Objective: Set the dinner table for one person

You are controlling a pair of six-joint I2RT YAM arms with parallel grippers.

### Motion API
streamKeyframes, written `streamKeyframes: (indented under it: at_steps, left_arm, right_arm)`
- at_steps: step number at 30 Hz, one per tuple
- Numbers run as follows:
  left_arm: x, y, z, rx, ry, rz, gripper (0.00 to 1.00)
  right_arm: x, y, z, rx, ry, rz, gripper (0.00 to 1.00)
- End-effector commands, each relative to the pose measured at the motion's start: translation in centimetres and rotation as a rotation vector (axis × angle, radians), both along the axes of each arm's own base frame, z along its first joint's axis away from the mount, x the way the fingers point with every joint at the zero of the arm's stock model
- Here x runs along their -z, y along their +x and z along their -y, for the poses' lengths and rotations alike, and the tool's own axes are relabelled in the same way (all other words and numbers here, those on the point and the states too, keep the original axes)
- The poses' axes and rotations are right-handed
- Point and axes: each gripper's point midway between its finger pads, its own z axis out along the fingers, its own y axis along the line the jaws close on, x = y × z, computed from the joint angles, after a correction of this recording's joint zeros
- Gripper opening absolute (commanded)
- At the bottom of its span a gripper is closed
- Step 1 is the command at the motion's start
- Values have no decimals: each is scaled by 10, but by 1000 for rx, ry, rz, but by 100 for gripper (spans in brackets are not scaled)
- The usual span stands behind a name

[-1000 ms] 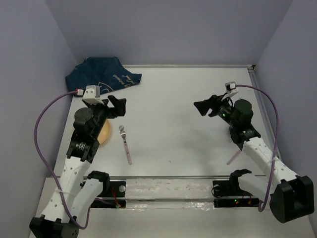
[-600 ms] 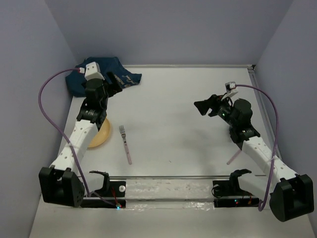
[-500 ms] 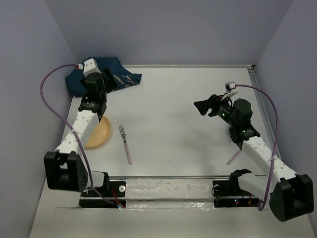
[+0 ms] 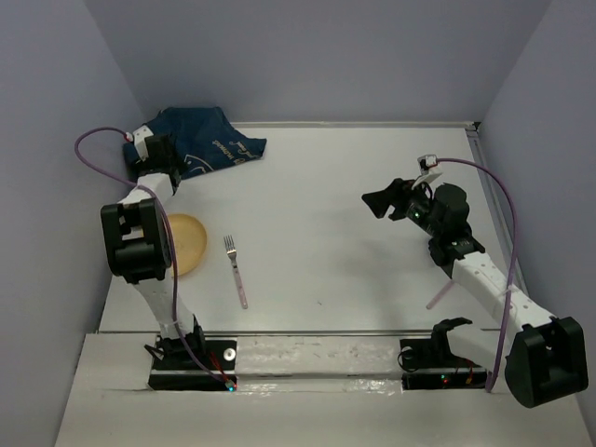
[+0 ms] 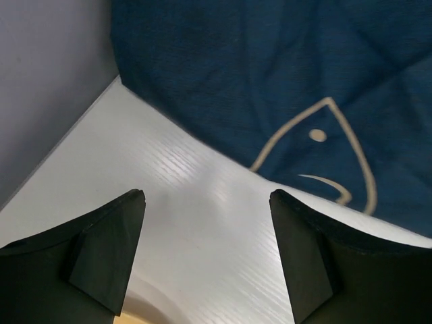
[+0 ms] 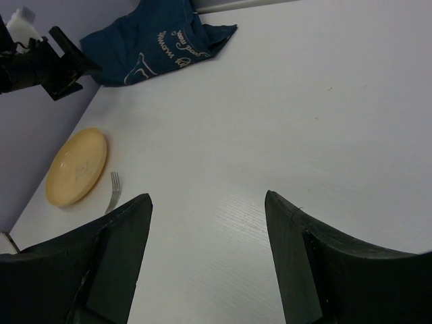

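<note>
Pale script on blue cloth (image 4: 212, 130), too small to read.

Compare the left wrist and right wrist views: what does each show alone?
Left wrist only: the open gap of the left gripper, bare table under it, the blue cloth just ahead. Right wrist only: the fork, the whole yellow plate, the open right gripper. Both: the blue cloth, the dinner table, and the left gripper, seen from outside by the right wrist.

Dark blue cloth (image 4: 207, 142) bears pale script; plate (image 4: 190, 245) yellow, dinner table (image 4: 326, 200) white.
</note>
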Motion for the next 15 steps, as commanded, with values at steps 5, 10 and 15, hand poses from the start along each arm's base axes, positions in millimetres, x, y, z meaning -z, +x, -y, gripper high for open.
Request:
streamKeyframes:
  at_steps: [5,10,15]
  left_arm:
    - [12,35,-15,-2,-20,-5,85]
    - [30,52,-11,17,-79,-13,85]
    - [51,67,-6,28,-157,-14,82]
  right_arm:
    - [-12,0,-8,-46,15,38,73]
    - [-11,-1,-12,-70,17,30,72]
    - [-9,0,-13,-80,17,22,72]
